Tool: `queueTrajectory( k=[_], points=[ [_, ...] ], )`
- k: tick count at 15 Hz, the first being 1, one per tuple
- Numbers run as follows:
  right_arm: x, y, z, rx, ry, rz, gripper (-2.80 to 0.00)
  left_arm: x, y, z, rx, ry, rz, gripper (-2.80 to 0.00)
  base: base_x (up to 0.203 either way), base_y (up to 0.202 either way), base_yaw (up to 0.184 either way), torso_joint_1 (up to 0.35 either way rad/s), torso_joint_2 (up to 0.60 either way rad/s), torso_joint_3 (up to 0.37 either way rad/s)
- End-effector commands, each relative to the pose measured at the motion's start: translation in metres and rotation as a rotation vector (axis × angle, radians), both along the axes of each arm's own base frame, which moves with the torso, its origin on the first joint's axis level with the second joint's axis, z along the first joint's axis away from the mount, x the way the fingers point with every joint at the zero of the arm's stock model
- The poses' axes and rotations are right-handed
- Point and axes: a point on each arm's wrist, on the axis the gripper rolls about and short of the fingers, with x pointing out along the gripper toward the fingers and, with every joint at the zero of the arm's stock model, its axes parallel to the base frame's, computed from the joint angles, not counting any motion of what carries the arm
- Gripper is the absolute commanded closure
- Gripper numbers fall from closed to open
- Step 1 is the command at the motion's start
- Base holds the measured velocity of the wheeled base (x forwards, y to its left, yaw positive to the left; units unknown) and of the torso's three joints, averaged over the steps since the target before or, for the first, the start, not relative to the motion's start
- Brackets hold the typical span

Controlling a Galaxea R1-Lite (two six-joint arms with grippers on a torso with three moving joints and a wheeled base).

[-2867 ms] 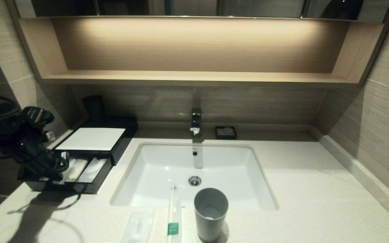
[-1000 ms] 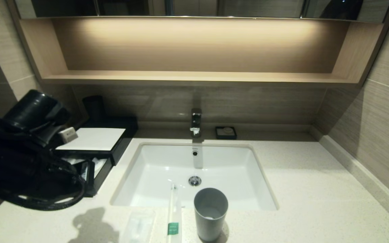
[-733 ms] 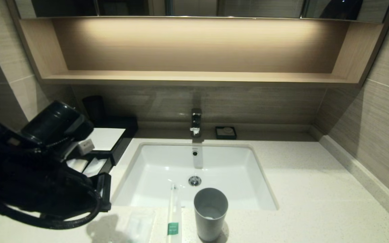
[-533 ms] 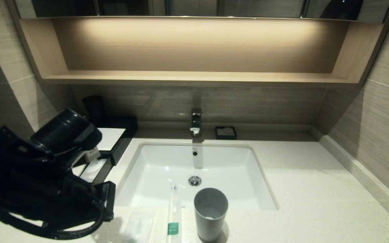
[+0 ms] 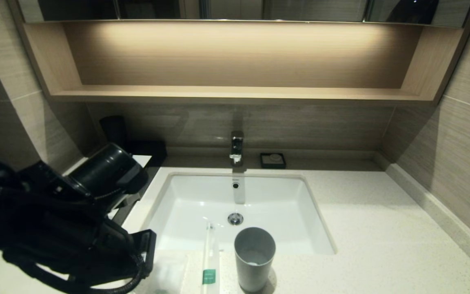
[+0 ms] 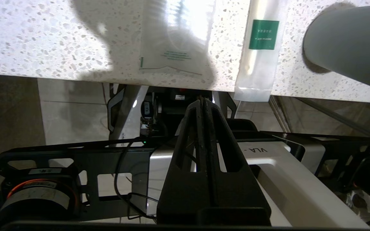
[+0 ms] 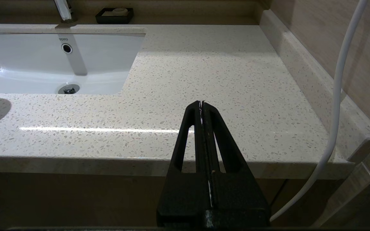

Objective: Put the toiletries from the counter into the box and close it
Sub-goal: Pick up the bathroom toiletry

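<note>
One paper-wrapped stick [image 5: 209, 265], one plastic packet [image 6: 172, 41], one grey cup [image 5: 254, 258] on counter [image 5: 361, 237], left end effector [image 6: 203, 102] clenched empty, right end effector [image 7: 201, 103] clenched.

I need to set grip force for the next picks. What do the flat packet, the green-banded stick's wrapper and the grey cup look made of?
Flat packet: thin translucent plastic film, glossy; the speckled counter shows through it. Stick wrapper: looks like frosted film or matte paper with a printed green band; which one is unclear. Grey cup: smooth, matte, probably plastic, possibly ceramic.
</note>
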Motion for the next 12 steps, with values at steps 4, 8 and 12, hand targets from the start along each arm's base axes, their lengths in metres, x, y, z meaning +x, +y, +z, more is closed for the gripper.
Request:
queueTrajectory(
  k=[4,8,12],
  points=[
    [0.0,0.0,0.0,0.0,0.001,0.0,0.0,0.004,-0.026,0.001,0.006,0.058,0.001,0.0,0.0,0.0,0.0,0.0,0.0,0.0],
    [0.0,0.0,0.0,0.0,0.001,0.0,0.0,0.0,-0.044,0.002,0.024,0.101,-0.019,0.0,0.0,0.0,0.0,0.0,0.0,0.0],
    [0.0,0.0,0.0,0.0,0.001,0.0,0.0,0.002,-0.046,0.0,0.031,0.098,-0.024,0.0,0.0,0.0,0.0,0.0,0.0,0.0]
  ],
)
